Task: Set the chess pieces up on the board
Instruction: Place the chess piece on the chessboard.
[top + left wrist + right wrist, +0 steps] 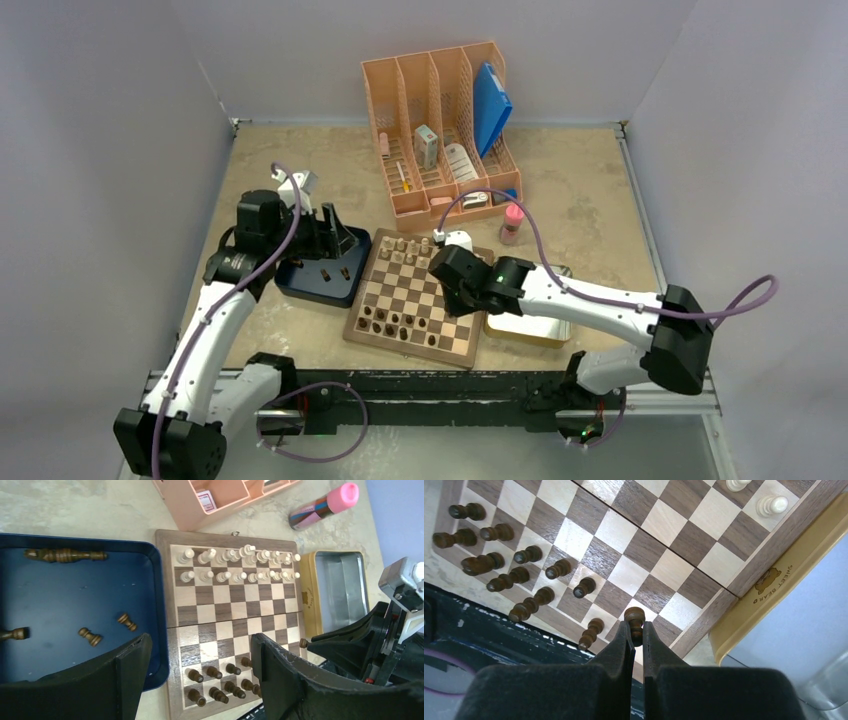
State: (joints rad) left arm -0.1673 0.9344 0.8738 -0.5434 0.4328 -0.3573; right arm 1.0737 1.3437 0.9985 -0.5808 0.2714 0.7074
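Over the near right corner of the board, the right jaws are clenched on one dark chess piece. Only its rounded end shows past the fingertips; the rest is hidden between them, so I cannot tell how it is tilted. It looks like a light, stiff figure of turned wood, smooth and narrow, and probably quick to twist or topple. The waist under the head seems the best place to hold it.

More of the chess pieces stand on the board's near left squares, and others lie in the dark blue tray just left of the board. The left jaws hang released and empty over the tray's edge nearest the board.

Pale pieces fill the board's far rows, and a metal tin sits just beside its right rim. The worktop is flat, mottled beige and walled by white panels, with little room right of the board.
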